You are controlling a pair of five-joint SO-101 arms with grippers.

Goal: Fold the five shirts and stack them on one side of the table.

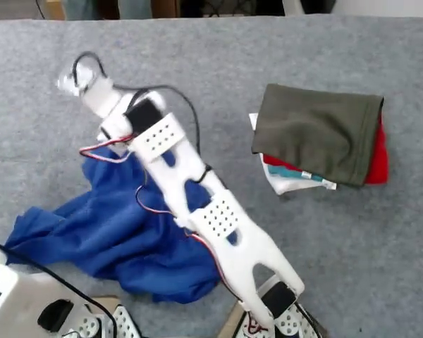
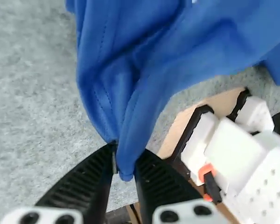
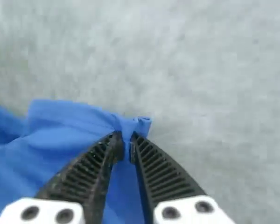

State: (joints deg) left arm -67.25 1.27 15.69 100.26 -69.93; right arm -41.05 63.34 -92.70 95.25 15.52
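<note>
The grey bench (image 1: 303, 49) carries two things. The blue shirt (image 1: 113, 232) is bunched in a heap on the near left part. The stack (image 1: 317, 130) of folded shirts sits well apart on the right, olive on top. The blue one looks like the last to do, and the step in hand is to open it flat before any fold.

The right arm (image 1: 197, 190) lies stretched across the heap toward the far left. At its end the right tool (image 3: 125, 139) is pressed together on a corner of the shirt, low over bare bench, with only a small tip of hem showing past the jaws. The left tool (image 2: 126, 156) is pinching a gathered fold of the same cloth, close to the left arm's base at the near edge. Several layers seem to be caught there, not a single edge.

To do it well, draw the two held points apart slowly, so the slack runs out without the thin corner grip slipping. Keep the cloth low, so it lies down smooth and does not drop in creases. Stop pulling once the edge between the tools is taut. If the left hold proves to be mid-cloth, the shirt will likely come out skewed; then set it down and retake a true corner. Keep the whole spread left of the stack so nothing there is dragged.
</note>
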